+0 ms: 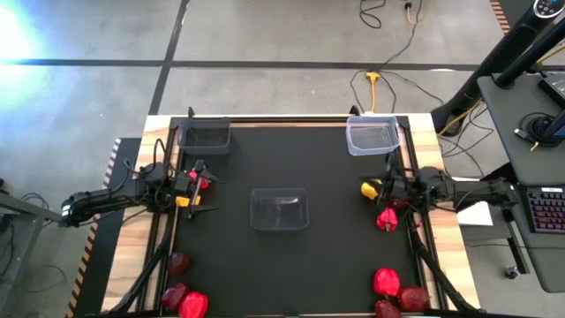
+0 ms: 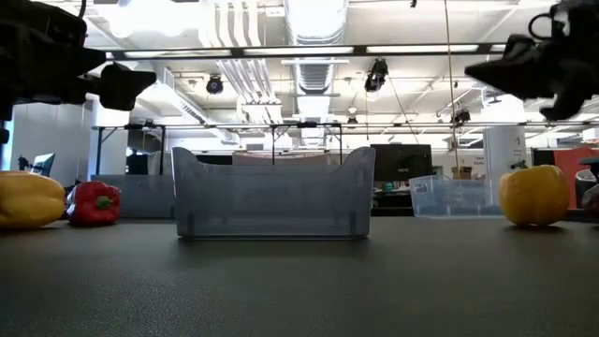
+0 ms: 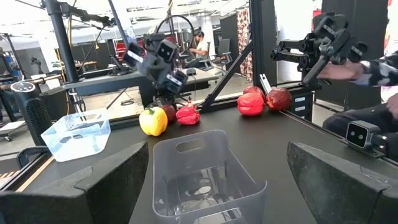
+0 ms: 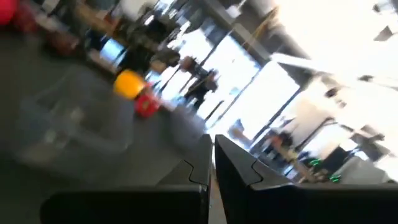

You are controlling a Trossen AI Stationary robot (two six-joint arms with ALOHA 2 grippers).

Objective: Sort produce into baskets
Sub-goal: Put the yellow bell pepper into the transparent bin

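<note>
The clear basket (image 1: 279, 209) stands mid-table. The dark smoky basket (image 1: 205, 135) is far left and the whitish-rimmed clear one (image 1: 372, 135) far right. My left gripper (image 1: 199, 179) is open and empty, raised above a red pepper (image 1: 202, 184) and a yellow pepper (image 1: 183, 201). In its wrist view the gripper (image 3: 217, 152) faces the clear basket (image 3: 205, 177). My right gripper (image 1: 394, 187) is shut and empty, its fingers together in its wrist view (image 4: 211, 149). It is raised beside a yellow pepper (image 1: 371, 188), and a red pepper (image 1: 386, 219) lies nearer. All produce rests on the mat.
Two maroon fruits (image 1: 178, 262) and a red pepper (image 1: 194, 305) lie at the near left corner. A red pepper (image 1: 385, 281) and maroon fruits (image 1: 412, 298) lie at the near right. Black frame rails run along both sides. A person's sleeve (image 3: 382, 68) shows beyond the table.
</note>
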